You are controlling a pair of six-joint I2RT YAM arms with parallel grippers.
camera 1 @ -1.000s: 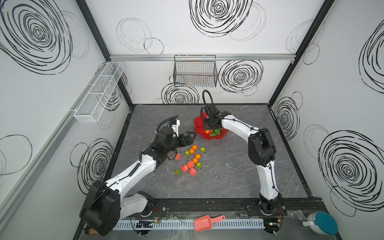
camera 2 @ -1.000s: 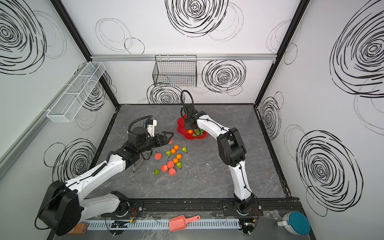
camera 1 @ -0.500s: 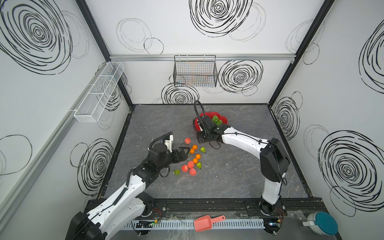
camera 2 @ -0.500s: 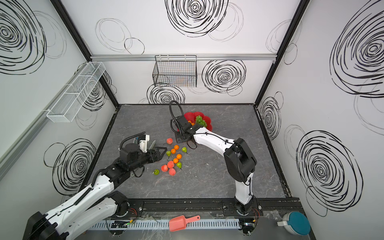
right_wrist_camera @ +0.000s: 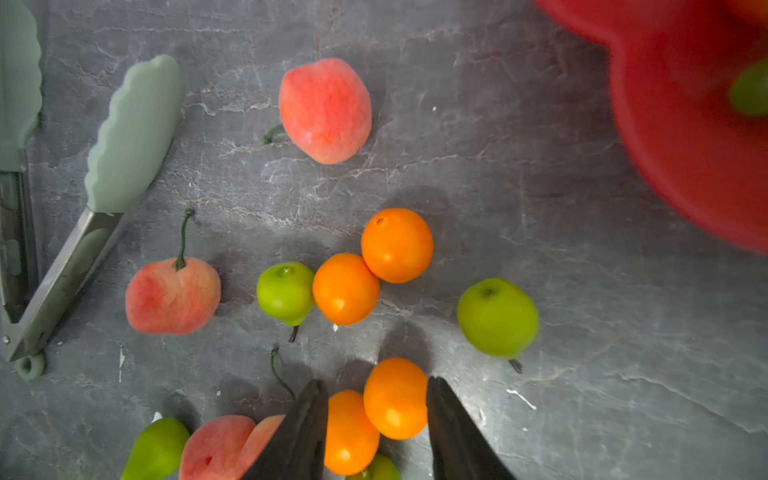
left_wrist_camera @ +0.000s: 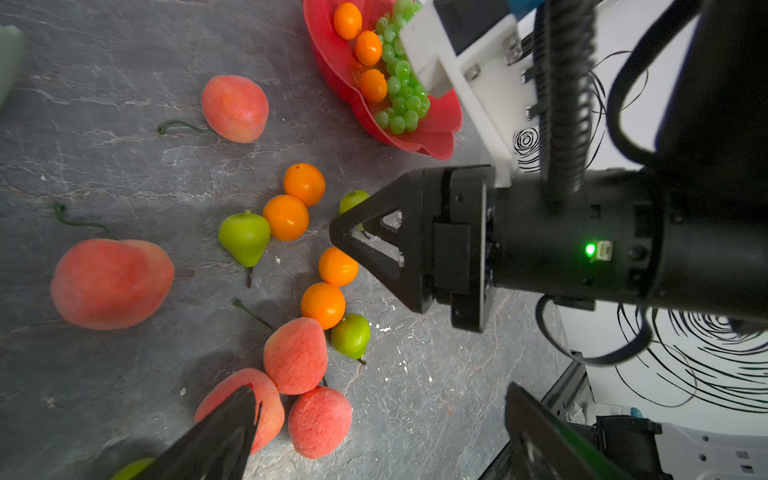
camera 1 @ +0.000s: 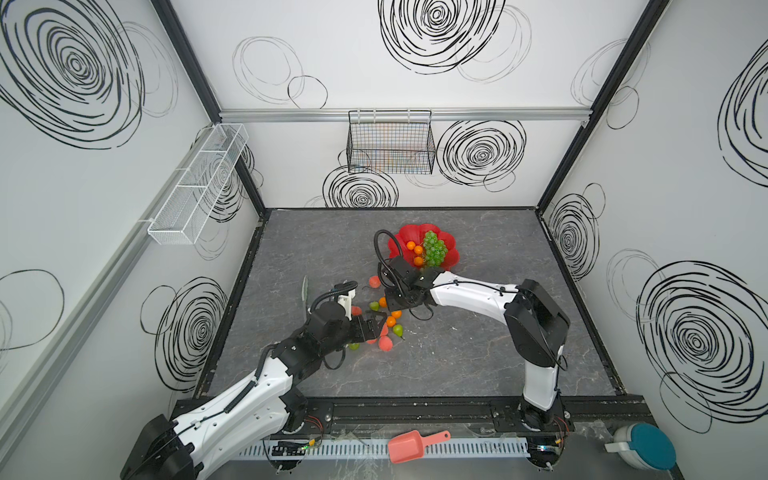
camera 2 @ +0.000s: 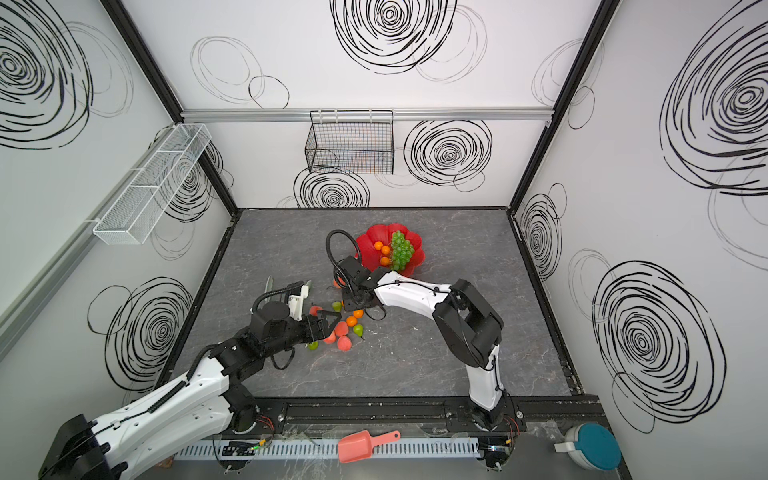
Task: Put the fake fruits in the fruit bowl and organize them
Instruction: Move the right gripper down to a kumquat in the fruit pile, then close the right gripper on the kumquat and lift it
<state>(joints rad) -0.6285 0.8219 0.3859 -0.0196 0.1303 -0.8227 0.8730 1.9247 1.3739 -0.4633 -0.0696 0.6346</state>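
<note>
Right arm: low; right fingers apart, astride oranges
Left fingers: wide apart, beside peach
Wrist views: grapes clear in left only

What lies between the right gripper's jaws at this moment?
The right wrist view shows two orange balls, touching each other on the grey table, in the gap between the parted jaws of the right gripper.

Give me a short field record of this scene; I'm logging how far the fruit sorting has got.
fruit bowl: three oranges, grapes
table: four loose oranges, four pears, five peaches, tongs
right gripper: open, jaws either side of two loose oranges
left gripper: open, by the peaches
</note>
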